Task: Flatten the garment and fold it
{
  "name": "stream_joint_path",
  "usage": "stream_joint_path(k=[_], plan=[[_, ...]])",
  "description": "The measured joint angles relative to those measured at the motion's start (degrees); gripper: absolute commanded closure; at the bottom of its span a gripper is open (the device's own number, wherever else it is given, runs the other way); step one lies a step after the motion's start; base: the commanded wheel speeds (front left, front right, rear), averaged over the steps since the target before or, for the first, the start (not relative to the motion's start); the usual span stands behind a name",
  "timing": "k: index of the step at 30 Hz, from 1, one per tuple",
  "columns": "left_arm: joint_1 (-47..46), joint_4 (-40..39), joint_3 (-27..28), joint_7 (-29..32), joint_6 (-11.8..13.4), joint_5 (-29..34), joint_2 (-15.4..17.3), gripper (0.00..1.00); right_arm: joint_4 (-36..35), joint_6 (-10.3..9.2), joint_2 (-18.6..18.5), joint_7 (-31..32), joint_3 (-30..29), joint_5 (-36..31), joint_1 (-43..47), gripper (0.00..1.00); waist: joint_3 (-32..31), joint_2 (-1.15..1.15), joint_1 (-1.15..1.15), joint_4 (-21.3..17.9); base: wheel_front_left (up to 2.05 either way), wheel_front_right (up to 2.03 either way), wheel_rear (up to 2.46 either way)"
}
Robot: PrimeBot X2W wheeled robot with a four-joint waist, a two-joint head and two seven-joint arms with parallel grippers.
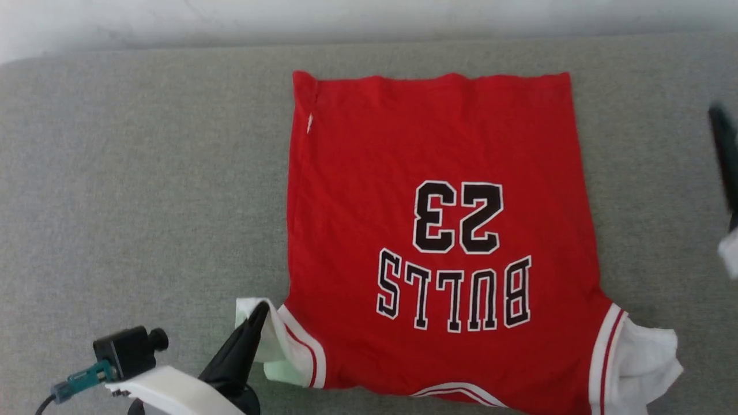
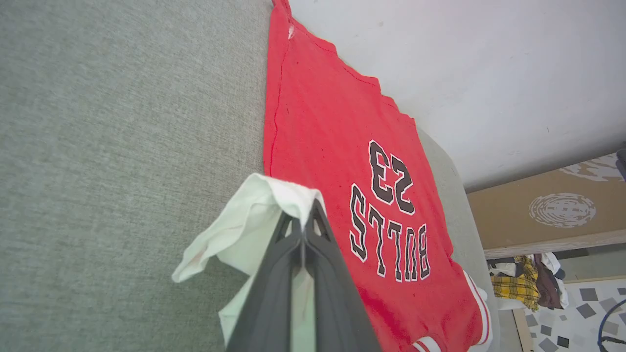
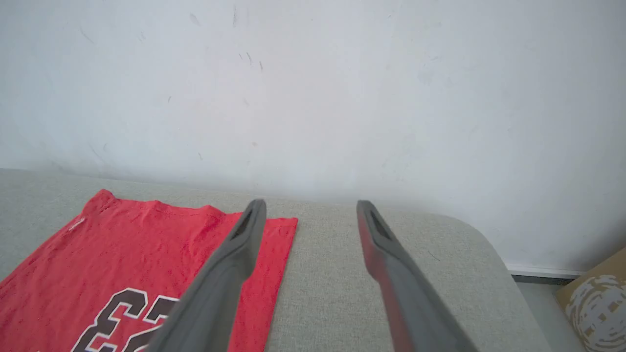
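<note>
Item 1: surface (image 1: 144, 173), grey woven fabric, rounded far corners, set against a white wall (image 1: 369, 17).
Item 2: garment (image 1: 357, 173), red, spread flat on the surface. Its "BULLS 23" print faces up and reads upside down to me. The hem is toward the wall, the collar end nearest me.
The right sleeve (image 1: 646, 357) is white and lies crumpled on the fabric. The left sleeve (image 1: 288, 346) is white and raised off it.

red garment (image 1: 438, 144) w/ black white-edged "BULLS", "23" beside it, both upside down in head view

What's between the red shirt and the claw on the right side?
Nothing but bare grey cushion. The head view shows an empty stretch of it between the shirt and the open right claw.
</note>
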Motion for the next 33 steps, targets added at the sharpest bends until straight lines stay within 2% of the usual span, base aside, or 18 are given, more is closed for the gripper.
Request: stream_joint_path(k=[3,5,11,19,28,29,30,31,33], plan=[[-1.76,0.23,-0.60,-0.08,-0.58,-0.02,-0.05,1.00,1.67,0.00,-1.10,1.92,1.27,-0.89,-9.60,0.00,2.19,0.00,0.00,0.87,0.00,0.00,0.00],[-3.00,0.49,-1.00,-0.33,-1.07,-0.02,-0.12,1.00,4.52,-0.01,-0.36,3.14,1.58,-1.44,-15.68,0.00,3.73,0.00,0.00,1.52,0.00,0.00,0.00],[-6.24,1.71,-2.36,-1.29,-2.11,-0.04,-0.32,1.00,18.69,-0.01,0.54,6.80,2.25,-5.25,-27.59,0.00,8.18,0.00,0.00,3.88,0.00,0.00,0.00],[-8.36,2.79,-4.21,-2.11,-3.10,-0.02,-0.37,1.00,33.60,-0.01,-1.13,11.82,-0.45,-12.81,-31.55,0.00,12.34,0.00,0.00,8.10,0.00,0.00,0.00],[-9.18,3.15,-4.50,-2.79,-3.60,-0.02,-0.31,1.00,39.02,-0.01,-0.65,12.10,-4.53,-15.49,-31.57,0.00,15.89,0.00,-0.01,11.17,0.00,0.00,0.00],[-9.22,3.18,-4.50,-2.80,-3.61,-0.02,-0.29,1.00,39.46,-0.01,-0.31,12.09,-4.99,-15.70,-31.57,0.41,16.22,0.00,-0.01,11.35,0.00,0.00,0.00],[-9.24,3.21,-4.50,-2.87,-3.61,-0.02,-0.26,1.00,39.62,-0.01,-0.05,11.81,-5.00,-15.79,-31.59,0.96,16.51,0.00,-0.01,11.50,0.00,0.00,0.00],[-9.34,3.23,-4.50,-2.99,-3.61,-0.02,-0.25,1.00,39.60,-0.01,-0.09,11.31,-4.67,-15.79,-31.72,1.00,16.75,0.00,-0.01,11.60,0.00,0.00,0.00],[-9.65,3.38,-4.46,-3.08,-3.63,-0.03,-0.16,1.00,39.76,-0.01,0.09,10.61,-4.12,-15.78,-32.09,1.00,16.96,0.00,-0.01,11.56,0.00,0.00,0.00]])
